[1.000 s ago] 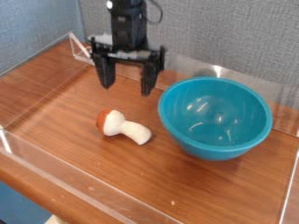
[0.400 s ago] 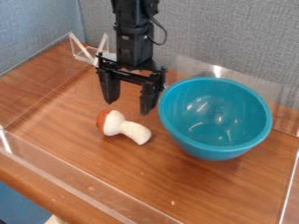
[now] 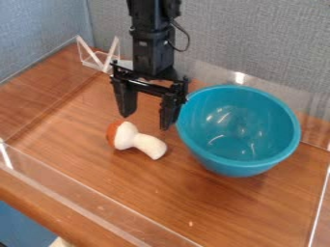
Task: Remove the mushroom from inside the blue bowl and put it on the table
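The mushroom (image 3: 135, 139) lies on its side on the table (image 3: 77, 106), orange-red cap to the left and cream stem pointing right, just left of the blue bowl (image 3: 238, 128). The bowl stands upright and its glossy inside holds nothing. My gripper (image 3: 142, 118) hangs pointing down right above and slightly behind the mushroom, its two black fingers spread wide with nothing between them. Its right finger is close to the bowl's left rim.
Low clear acrylic walls (image 3: 77, 198) run around the tabletop, with the front wall near the camera and another (image 3: 93, 53) at the back left. Open wood surface stretches left and in front of the mushroom.
The gripper has come down and toward the camera a little, ending closer over the mushroom, and has rolled slightly. Mushroom and bowl have not moved.
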`<action>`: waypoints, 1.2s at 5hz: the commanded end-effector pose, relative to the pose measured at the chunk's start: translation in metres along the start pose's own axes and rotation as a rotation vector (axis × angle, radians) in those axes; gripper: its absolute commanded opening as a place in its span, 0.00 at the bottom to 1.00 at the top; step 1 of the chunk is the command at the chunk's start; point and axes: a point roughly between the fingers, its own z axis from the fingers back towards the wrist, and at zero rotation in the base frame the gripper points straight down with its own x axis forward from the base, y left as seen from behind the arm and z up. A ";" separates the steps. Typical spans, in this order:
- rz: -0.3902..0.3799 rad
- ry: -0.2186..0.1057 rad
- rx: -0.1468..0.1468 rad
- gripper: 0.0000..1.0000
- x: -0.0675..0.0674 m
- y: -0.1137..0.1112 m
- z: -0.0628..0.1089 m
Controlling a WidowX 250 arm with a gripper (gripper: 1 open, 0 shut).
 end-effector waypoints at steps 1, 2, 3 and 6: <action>-0.003 -0.060 0.005 1.00 0.003 0.005 0.010; -0.003 -0.060 0.003 1.00 0.005 0.010 0.004; 0.030 -0.062 -0.001 1.00 0.000 0.017 0.013; 0.051 -0.069 -0.018 1.00 -0.001 0.004 0.026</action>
